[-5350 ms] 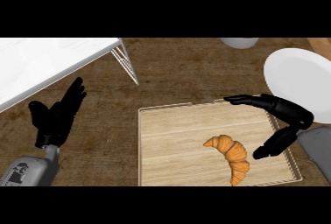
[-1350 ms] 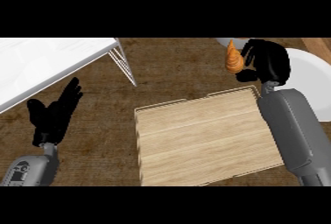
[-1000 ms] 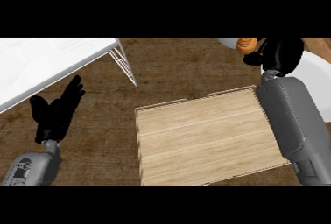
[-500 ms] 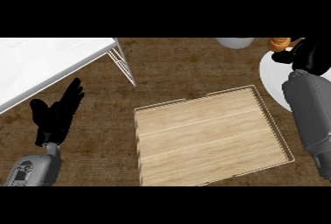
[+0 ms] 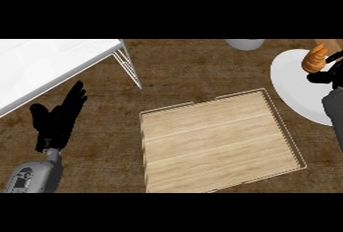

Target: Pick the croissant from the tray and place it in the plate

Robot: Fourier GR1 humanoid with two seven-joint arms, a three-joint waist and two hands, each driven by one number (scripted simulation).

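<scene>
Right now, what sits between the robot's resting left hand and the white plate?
In the head view, the wooden tray lies between the left hand and the plate, with nothing on it. Brown counter shows either side of it.

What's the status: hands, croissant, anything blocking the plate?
Right hand shut on croissant, over plate. Left hand open, resting left. Tray bare. Nothing blocking.
</scene>
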